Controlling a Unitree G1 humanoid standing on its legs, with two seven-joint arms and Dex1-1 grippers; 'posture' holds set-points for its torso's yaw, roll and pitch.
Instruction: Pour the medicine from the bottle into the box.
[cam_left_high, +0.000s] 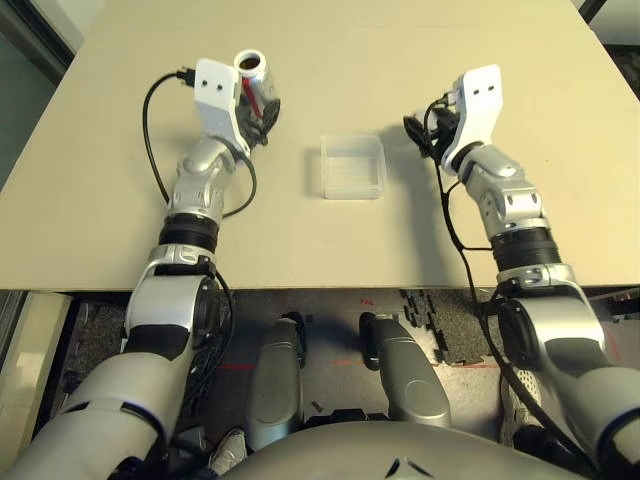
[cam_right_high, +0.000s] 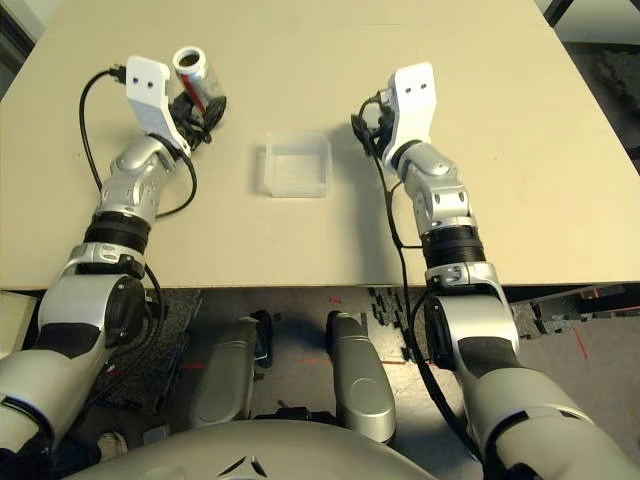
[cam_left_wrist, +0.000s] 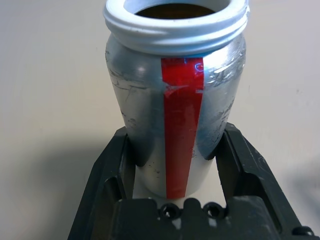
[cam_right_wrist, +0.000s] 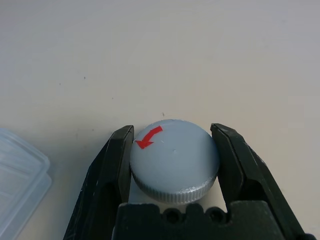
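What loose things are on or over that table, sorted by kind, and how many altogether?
Bottles: 1, the open bottle gripped by the left end effector.
Caps: 1, the grey cap gripped by the right end effector.
Clear boxes: 1, the box.
Total: 3.

Silver forearms, white wrist brackets, black cables

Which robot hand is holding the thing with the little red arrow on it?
The right gripper. Its fingers pinch the round grey cap, which has a red arrow on top. The left gripper holds the open bottle, which has a long red stripe instead.
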